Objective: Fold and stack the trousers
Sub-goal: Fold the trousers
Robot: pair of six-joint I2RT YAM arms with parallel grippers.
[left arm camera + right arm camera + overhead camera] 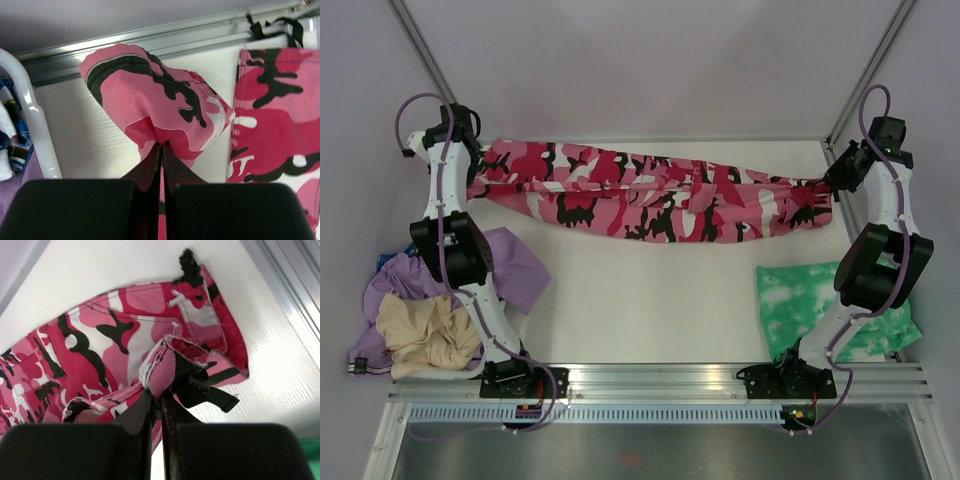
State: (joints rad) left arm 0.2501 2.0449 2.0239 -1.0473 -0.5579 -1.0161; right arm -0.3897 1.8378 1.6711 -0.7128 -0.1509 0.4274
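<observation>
From the overhead camera I see the long-legged cloth trousers [650, 195] in pink, red, white and black camouflage print stretched sideways across the far part of the white table [650, 310], running from about 10 o'clock to about 2 o'clock. Each end is caught by one arm.

The left gripper [477, 180] sits at 10 o'clock. On its wrist camera the black fingers [150, 167] are pressed together with a bunch of pink cloth pinched between them, and a hemmed leg end fans out toward 12 o'clock just beyond the tips.

The right gripper [826, 183] sits at 2 o'clock. Its wrist camera shows the jaws closed tight on a thick fold of the waistband, with black straps [207, 390] trailing out toward 3 o'clock.

Between the two grips the cloth sags at the middle. I think its lower edge touches the table, but the overhead view does not settle that.

At 4 o'clock a folded green-and-white tie-dye garment [800, 300] lies flat, partly under the right arm. At 8 o'clock a crumpled plain lilac garment [515, 265] and a rumpled beige garment [425, 330] sit in a loose heap beside the left arm.
</observation>
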